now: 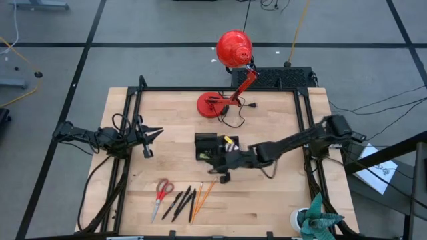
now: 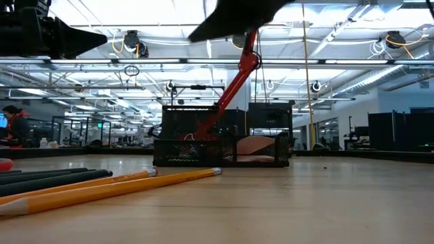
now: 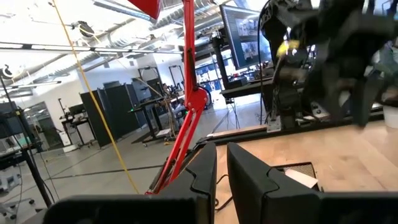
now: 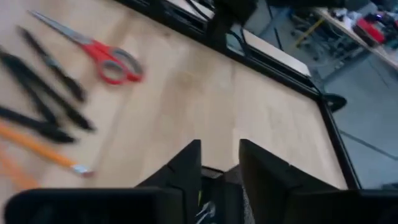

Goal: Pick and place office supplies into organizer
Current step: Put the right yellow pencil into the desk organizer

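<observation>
The black organizer (image 1: 207,147) (image 2: 220,142) stands mid-table, with a pale pink pad (image 2: 256,145) inside it. Red-handled scissors (image 1: 162,190) (image 4: 102,56), black pens (image 1: 177,202) (image 4: 43,93) and orange pencils (image 1: 202,195) (image 2: 115,186) lie flat near the table's near edge. My right gripper (image 1: 221,172) (image 4: 221,165) hovers just past the organizer's near side, open with a modest gap and holding nothing, and it points toward the supplies. My left gripper (image 1: 150,137) (image 3: 221,171) waits at the table's left, with only a thin slit between its fingers.
A red desk lamp (image 1: 233,48) stands on its round base (image 1: 212,105) at the far side, and its arm (image 2: 237,81) rises behind the organizer. A black frame (image 1: 303,120) borders the tabletop. A plant and white cup (image 1: 310,219) sit at the near right corner.
</observation>
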`<state>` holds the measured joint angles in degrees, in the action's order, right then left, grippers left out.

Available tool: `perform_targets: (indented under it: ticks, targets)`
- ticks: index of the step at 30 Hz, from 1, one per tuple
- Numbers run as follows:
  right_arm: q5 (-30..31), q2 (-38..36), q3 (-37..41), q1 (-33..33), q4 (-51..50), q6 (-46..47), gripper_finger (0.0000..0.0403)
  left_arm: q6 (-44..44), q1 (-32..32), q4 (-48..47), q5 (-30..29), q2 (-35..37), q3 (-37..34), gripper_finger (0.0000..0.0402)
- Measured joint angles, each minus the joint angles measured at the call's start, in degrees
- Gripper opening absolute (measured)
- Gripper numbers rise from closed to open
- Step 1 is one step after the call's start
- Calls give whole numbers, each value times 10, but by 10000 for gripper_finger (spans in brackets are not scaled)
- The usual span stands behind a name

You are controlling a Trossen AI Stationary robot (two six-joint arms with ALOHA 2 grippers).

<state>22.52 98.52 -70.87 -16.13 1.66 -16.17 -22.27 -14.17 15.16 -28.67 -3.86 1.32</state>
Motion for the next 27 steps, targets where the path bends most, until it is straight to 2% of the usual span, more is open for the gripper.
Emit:
perform_targets:
  ticks: [6,10,13,16,20,24,27]
  targets:
    - [-1,-63,71,-45,8,20,13,18,0,-2,0,-8,0,47]
    - [12,-104,153,-48,62,30,11,40,0,-7,0,-54,4,47]
    - [-1,-141,224,-38,116,73,4,106,0,-4,0,-115,29,47]
    - [-38,-167,311,-39,202,103,3,169,-2,-18,0,-196,59,47]
    - [-95,-183,424,-39,378,132,1,257,-14,-27,1,-325,103,47]
    - [-107,-183,505,-39,489,153,1,315,-47,-32,-1,-478,161,46]
    - [-110,-183,544,-38,539,150,1,343,-83,-30,0,-587,230,46]
